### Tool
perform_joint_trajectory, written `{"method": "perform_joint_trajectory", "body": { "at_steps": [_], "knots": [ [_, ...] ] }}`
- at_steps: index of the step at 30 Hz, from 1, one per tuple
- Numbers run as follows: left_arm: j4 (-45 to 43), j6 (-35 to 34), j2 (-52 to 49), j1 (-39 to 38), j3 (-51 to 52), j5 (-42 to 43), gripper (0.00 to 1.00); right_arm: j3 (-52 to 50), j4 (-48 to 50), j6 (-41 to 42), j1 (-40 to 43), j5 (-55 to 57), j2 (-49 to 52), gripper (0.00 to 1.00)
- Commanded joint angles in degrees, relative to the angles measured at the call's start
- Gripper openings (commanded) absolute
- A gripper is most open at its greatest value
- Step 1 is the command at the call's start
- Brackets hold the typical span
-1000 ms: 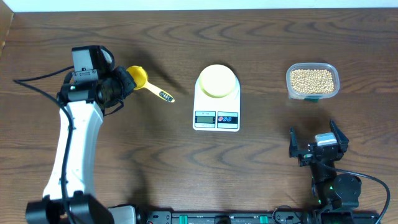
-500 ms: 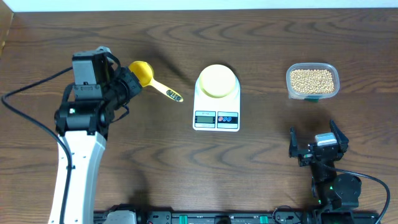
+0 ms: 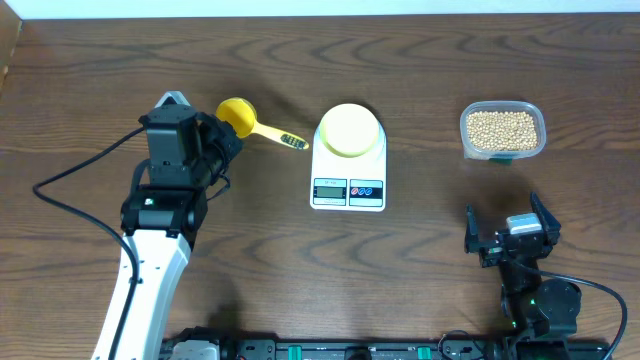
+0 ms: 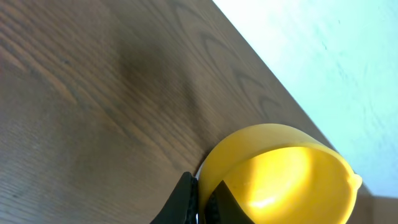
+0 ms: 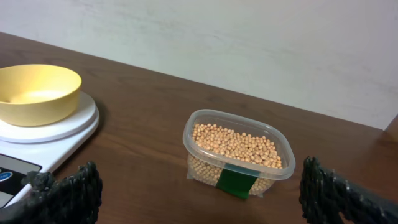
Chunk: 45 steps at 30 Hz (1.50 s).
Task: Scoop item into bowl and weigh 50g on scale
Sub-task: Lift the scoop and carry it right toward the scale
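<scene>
Digits on the scale [image 3: 347,172] are too small.

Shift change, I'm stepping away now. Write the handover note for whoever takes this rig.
Left pincer: shut on the empty yellow scoop, left of the scale.
Right pincer: open, holding nothing, on the near side of the clear tub.
The bowl sits on the scale, apparently empty; the beans are in the clear tub to its right.
Done: scoop gripped. Left: scoop beans into the bowl up to the target weight.
</scene>
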<state>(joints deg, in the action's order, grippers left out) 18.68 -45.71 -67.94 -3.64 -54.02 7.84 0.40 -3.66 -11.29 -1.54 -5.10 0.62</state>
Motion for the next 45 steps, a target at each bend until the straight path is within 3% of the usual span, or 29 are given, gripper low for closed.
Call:
{"method": "perform_joint_trajectory", "body": {
  "at_steps": [1, 20, 32, 45],
  "knots": [
    [-0.9, -4.15, -0.55, -0.09, -0.24, -1.11, 0.08, -0.09, -0.24, -0.57, -0.39, 0.04, -0.31, 0.99],
    [6.84, -4.31, -0.52, -0.09, -0.24, -0.59, 0.08, -0.09, -0.24, -0.57, -0.39, 0.04, -0.31, 0.99],
    [7.45, -13.57, -0.52, -0.09, -0.24, 2.23, 0.07, -0.09, -0.24, -0.57, -0.39, 0.04, -0.31, 0.99],
    [8.31, -13.07, -0.52, -0.09, -0.24, 5.73, 0.08, -0.09, -0.24, -0.57, -0.39, 0.04, -0.31, 0.99]
  ]
}}
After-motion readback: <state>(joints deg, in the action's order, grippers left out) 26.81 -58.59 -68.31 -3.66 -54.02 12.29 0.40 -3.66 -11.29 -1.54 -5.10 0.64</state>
